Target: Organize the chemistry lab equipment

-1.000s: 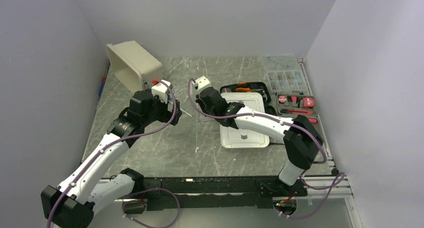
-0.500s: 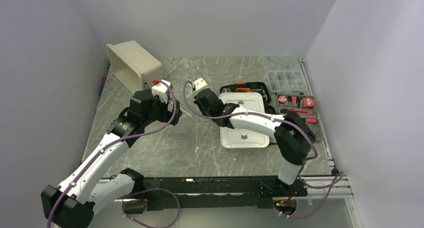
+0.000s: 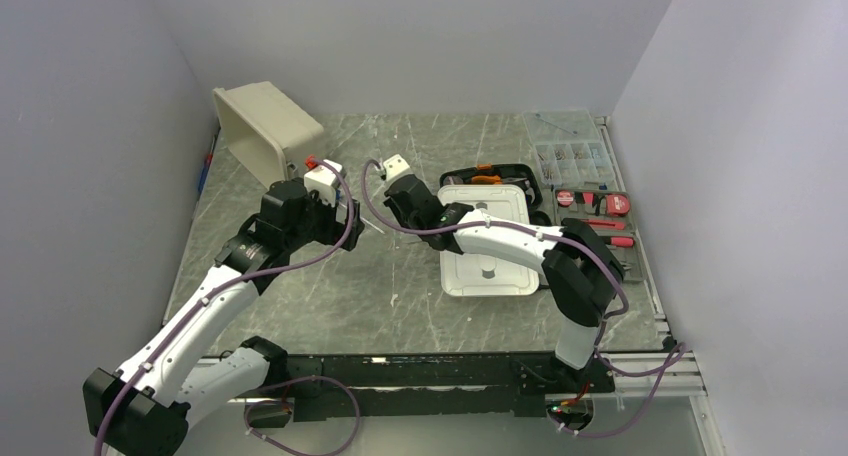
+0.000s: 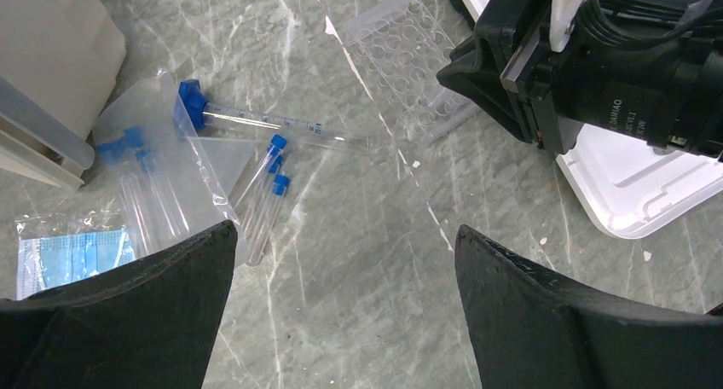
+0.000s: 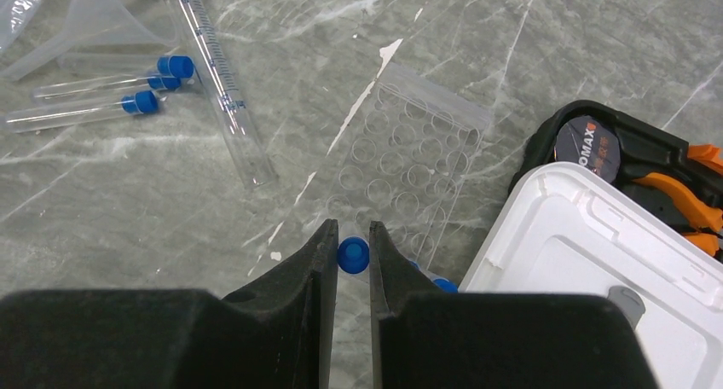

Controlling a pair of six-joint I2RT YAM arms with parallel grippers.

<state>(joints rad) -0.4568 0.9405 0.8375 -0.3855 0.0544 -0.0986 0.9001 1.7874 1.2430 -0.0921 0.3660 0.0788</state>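
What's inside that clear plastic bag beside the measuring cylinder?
Blue-capped test tubes, at least two, show through the clear plastic bag. Its near edge slips behind a finger of the open left end effector, so anything there is hidden.

**Two brand marks legible**

White letters "OMAX" stand on a round black disc (image 5: 582, 138) inside the black tool case (image 5: 546, 154). "DAMIAO" is printed on the right arm's black wrist housing (image 4: 648, 99). The measuring cylinder carries scale figures too small to read.
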